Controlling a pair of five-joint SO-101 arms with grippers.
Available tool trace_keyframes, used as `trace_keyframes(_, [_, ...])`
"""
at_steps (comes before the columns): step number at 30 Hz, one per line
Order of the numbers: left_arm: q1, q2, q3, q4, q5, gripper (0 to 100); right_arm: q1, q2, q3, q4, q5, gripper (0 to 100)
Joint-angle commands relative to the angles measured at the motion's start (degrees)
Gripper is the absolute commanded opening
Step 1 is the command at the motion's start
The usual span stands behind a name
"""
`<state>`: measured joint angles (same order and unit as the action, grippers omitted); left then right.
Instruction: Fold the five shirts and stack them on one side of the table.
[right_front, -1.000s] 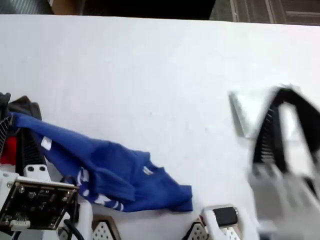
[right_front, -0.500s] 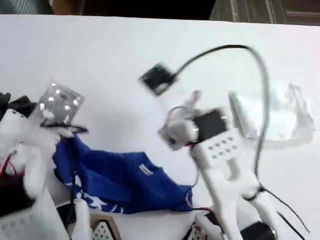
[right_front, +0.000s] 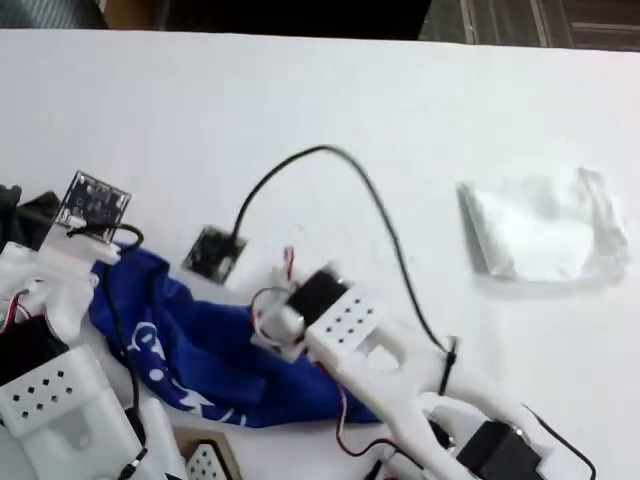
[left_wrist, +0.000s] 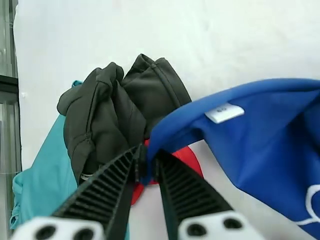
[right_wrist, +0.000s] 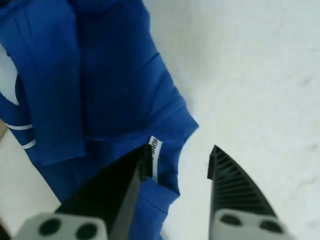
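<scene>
My left end effector (left_wrist: 147, 162) is pressed together on a folded edge of the blue shirt (left_wrist: 260, 135), so a thin piece of the blue cloth is pinched between its two black ribbed fingers (left_wrist: 107, 185). A small white label (left_wrist: 224, 112) sits on the blue shirt, just beside the pinched edge. A red shirt (left_wrist: 192, 162) lies under this edge and touches it. A dark grey shirt (left_wrist: 120, 105) lies crumpled next to the red one, also touching the blue shirt. On the far side of the dark grey shirt from the blue shirt there is a teal shirt (left_wrist: 40, 170), near the border of the table (left_wrist: 150, 30). My right end effector (right_wrist: 179, 162) is spread apart above the collar end of the blue shirt. One of its fingers is over the blue cloth, close to the collar label (right_wrist: 155, 150). The other one is over the bare table beside the shirt, and nothing is between them that they grip. From the high view, the blue shirt lies bunched and not folded on the white table, near the bases of my arms. My left arm is at one end of it and my right arm reaches across the other end. A folded white shirt (right_front: 540, 230) lies flat on the table, well apart from the blue shirt, on the side of my right arm.
</scene>
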<state>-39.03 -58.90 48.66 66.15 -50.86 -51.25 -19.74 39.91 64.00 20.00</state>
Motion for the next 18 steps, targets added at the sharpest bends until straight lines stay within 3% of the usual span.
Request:
trace_keyframes(1, [-0.62,-0.79,-0.13,-0.88,0.09,3,-1.89,2.24,2.37,-5.41,-0.53,19.3])
trace_keyframes(14, [-0.62,-0.79,-0.22,-0.79,0.18,3,-2.24,16.92,2.90,-16.04,-0.62,19.2])
trace_keyframes(16, [-0.62,-0.79,-0.13,-0.70,0.18,3,-2.24,18.07,2.02,-15.87,-0.35,14.3])
trace_keyframes(18, [-0.44,-0.79,-0.04,-0.70,0.18,3,-1.89,19.03,0.35,-15.34,-0.53,1.6])
